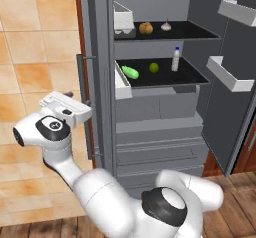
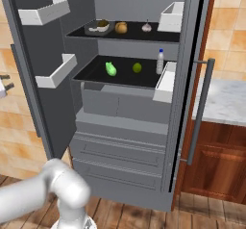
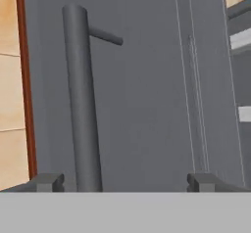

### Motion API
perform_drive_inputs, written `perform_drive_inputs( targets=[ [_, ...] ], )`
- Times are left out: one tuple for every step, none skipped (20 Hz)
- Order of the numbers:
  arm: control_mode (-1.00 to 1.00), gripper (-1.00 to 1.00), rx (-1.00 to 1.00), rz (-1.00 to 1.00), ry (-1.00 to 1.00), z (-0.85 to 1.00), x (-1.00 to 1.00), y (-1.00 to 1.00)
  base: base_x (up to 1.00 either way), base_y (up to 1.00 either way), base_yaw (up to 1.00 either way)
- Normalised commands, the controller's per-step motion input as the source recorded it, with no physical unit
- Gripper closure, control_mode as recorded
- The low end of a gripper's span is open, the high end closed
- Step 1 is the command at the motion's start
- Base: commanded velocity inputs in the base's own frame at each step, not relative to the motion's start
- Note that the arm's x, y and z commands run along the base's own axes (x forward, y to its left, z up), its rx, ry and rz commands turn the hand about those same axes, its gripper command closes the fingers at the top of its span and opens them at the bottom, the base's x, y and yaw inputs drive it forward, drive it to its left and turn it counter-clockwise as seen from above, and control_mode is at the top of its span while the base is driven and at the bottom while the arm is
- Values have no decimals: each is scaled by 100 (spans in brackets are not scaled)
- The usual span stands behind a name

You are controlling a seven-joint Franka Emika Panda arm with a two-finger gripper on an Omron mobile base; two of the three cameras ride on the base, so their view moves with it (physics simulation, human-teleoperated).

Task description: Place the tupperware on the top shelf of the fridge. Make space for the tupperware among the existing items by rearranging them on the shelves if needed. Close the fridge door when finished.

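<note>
- Here, the claw [image 3: 125, 182] has its two dark tips standing wide apart at the bottom of the hand view, with the door handle between them in the view; it holds nothing.
- Just right of the left tip rises the door handle [image 3: 81, 100], a grey upright bar in the left half of that frame; its lower end is cut off by the frame's bottom, and whether a tip touches it cannot be told.
- In the left base view the hand sits at middle left, just beside the same handle [image 1: 84, 107], and the fingers themselves are hidden behind the white hand.
- The fridge [image 2: 129, 141] stands open in both base views, its doors swung out to either side.
- The tupperware [image 2: 98, 27] lies at the left end of the top shelf [image 2: 163, 36] in the right base view, upper middle of the frame; its contents are small and hard to make out.
- In the left base view a white door bin [image 1: 123, 18] covers that end of the shelf.
- Beside the tupperware lie a brown potato [image 2: 121, 27] and a white garlic bulb [image 2: 147, 27], each apart.
- On the lower shelf [image 2: 91, 76] sit a green vegetable [image 2: 111, 69], a lime [image 2: 137, 68] and a small bottle [image 2: 160, 62], upright, well apart from one another.
</note>
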Motion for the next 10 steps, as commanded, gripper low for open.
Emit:
perform_drive_inputs(
  targets=[
    [-100, -100, 0, -11, 0, -6, 80, 0, 0, 0, 0],
    [-100, -100, 0, -12, 0, -1, 80, 0, 0, 0, 0],
    [-100, -100, 0, -13, 0, 0, 83, 0, 0, 0, 0],
    [-100, -100, 0, -12, 0, -1, 78, 0, 0, 0, 0],
    [-100, -100, 0, -11, 0, 0, 74, -4, 0, 0, 0],
    [-100, -100, 0, -12, 0, 0, 54, -31, 0, 0, 0],
    [-100, -100, 0, -13, 0, 0, 28, -66, 0, 0, 0],
    [-100, -100, 0, -13, 0, 0, 9, -99, 0, 0, 0],
    [-100, -100, 0, -18, 0, 0, 25, -100, 0, 0, 0],
    [-100, -100, 0, -20, 6, 0, 50, -99, 0, 0, 0]
  ],
)
